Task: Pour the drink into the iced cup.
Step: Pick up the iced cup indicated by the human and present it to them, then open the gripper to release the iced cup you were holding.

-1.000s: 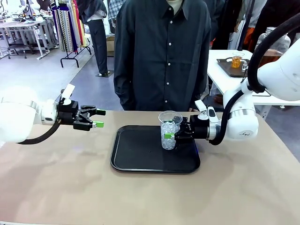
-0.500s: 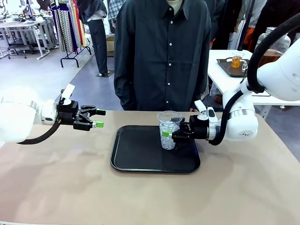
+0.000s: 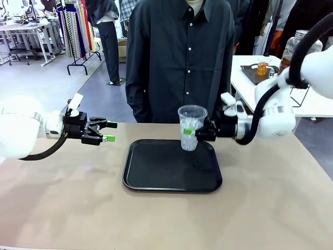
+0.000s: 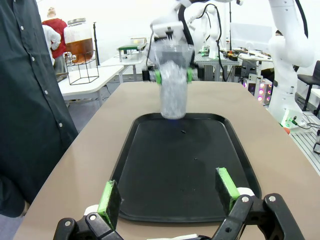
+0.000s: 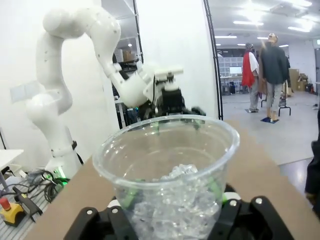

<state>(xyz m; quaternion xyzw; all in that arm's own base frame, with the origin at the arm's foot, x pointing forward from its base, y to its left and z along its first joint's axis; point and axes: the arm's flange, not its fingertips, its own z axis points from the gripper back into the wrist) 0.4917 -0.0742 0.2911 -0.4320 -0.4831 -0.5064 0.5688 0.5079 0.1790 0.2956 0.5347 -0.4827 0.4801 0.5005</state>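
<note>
The iced cup (image 3: pixel 190 126), a clear plastic cup partly filled with ice, hangs upright just above the far part of the black tray (image 3: pixel 156 183). My right gripper (image 3: pixel 193 133) is shut on its lower half, green pads on both sides (image 4: pixel 173 76). In the right wrist view the cup (image 5: pixel 170 165) stands between the fingers of the right gripper (image 5: pixel 172 200). My left gripper (image 3: pixel 111 131) is open and holds nothing, left of the tray and above the table; it (image 4: pixel 167 192) faces along the tray (image 4: pixel 240 160). The drink (image 4: pixel 80 49), amber, sits in a glass jar on a side table.
A person in a dark shirt (image 3: pixel 179 62) stands at the far edge of the table, right behind the cup. A side table (image 3: pixel 250 78) at the back right carries a small tray and a glass of amber liquid (image 3: pixel 263 67). Bare tabletop surrounds the tray.
My right gripper closed on the iced cup and raised it off the tray. The left arm has not moved.
</note>
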